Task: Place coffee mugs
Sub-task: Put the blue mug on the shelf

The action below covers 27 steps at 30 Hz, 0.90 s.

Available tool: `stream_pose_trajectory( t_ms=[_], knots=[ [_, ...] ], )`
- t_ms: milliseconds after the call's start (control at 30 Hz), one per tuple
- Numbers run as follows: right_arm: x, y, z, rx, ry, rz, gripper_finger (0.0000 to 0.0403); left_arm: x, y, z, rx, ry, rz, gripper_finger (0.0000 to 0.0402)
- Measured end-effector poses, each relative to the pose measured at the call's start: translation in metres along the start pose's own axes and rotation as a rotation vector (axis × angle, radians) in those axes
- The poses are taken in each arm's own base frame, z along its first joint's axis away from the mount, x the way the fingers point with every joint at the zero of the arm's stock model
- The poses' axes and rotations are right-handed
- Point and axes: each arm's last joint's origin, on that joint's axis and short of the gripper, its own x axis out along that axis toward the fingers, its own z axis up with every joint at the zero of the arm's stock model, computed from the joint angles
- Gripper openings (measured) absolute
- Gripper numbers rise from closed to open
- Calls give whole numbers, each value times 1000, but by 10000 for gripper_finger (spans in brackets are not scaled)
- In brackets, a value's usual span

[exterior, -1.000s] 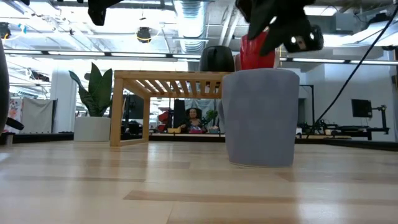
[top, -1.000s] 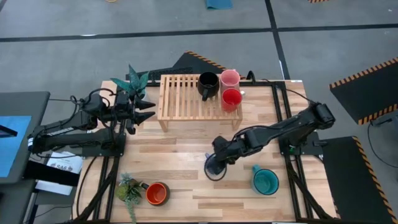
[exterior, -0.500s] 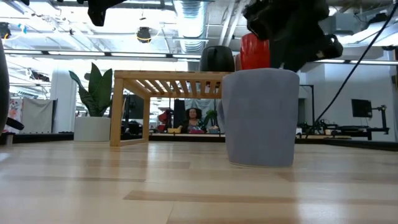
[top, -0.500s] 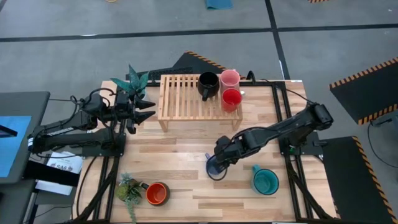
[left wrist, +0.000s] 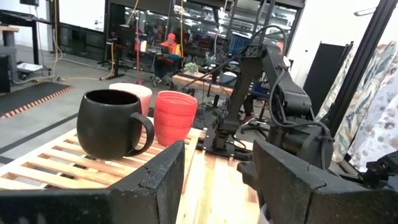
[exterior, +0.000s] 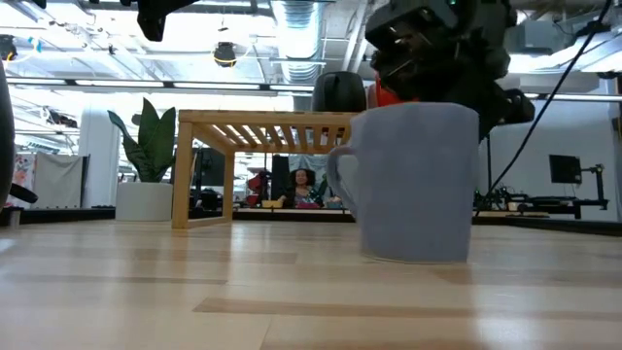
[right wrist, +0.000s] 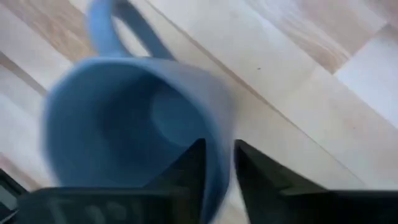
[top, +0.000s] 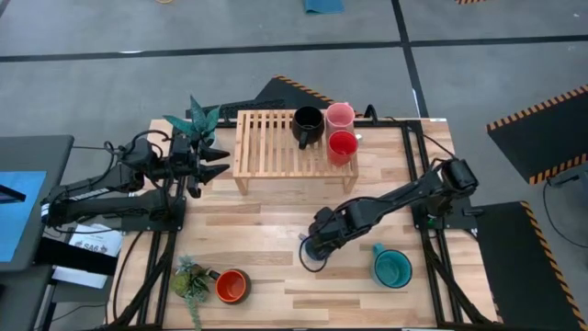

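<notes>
A small blue-grey mug [top: 315, 250] stands near the table's middle, and in the low view the blue-grey mug [exterior: 418, 180] fills the foreground. My right gripper [top: 323, 237] is over it, shut on its wall. The black mug [top: 306, 124], pink mug [top: 339, 114] and red mug [top: 342, 145] stand on the wooden rack [top: 266, 142]. A teal mug [top: 392, 268] and an orange-inside mug [top: 232, 286] stand on the table by the near edge. My left gripper [top: 220, 164] waits open, left of the rack. My right gripper [right wrist: 217, 152] has the blue-grey mug's wall at the rim [right wrist: 219, 124], on the side away from the handle [right wrist: 106, 31]. One finger [right wrist: 186, 171] is inside the mug and one outside. The fingers point down, slanting in from the table's right. The mug's base [exterior: 416, 255] looks to be on the table.
A small potted plant [top: 191, 279] stands beside the orange-inside mug. A taller plant [top: 197, 119] stands at the rack's left end. The rack's left half is bare slats. Bare tabletop lies between the rack and the blue-grey mug.
My right gripper has come down and a little toward the near edge onto the blue-grey mug. The mug has turned and shifted on the table: in the low view its handle now shows on its left side.
</notes>
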Motion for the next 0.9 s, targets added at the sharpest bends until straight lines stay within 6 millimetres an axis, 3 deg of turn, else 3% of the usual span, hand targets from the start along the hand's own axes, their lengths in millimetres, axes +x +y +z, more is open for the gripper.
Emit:
stream_pose_trajectory(
  t_ms=[67, 167, 367, 533, 667, 900],
  knots=[
    [-4, 0, 0, -31, 10, 10, 40, 0, 0, 0, 0, 0, 0, 174],
    [-26, 5, 2, -83, -7, 70, 41, 0, 0, 0, 0, 0, 0, 174],
    [-108, 21, 34, -149, -155, 281, 41, 0, 0, 0, -1, -1, 0, 174],
    [-181, 29, 72, -231, -396, 227, 41, 0, 0, 0, -2, -2, 0, 174],
    [-197, 25, 106, -267, -447, 45, 41, 0, 0, 1, -2, -7, 6, 174],
    [-190, 6, 152, -263, -385, -157, 41, 0, 0, 1, -9, -8, 11, 174]
  ],
)
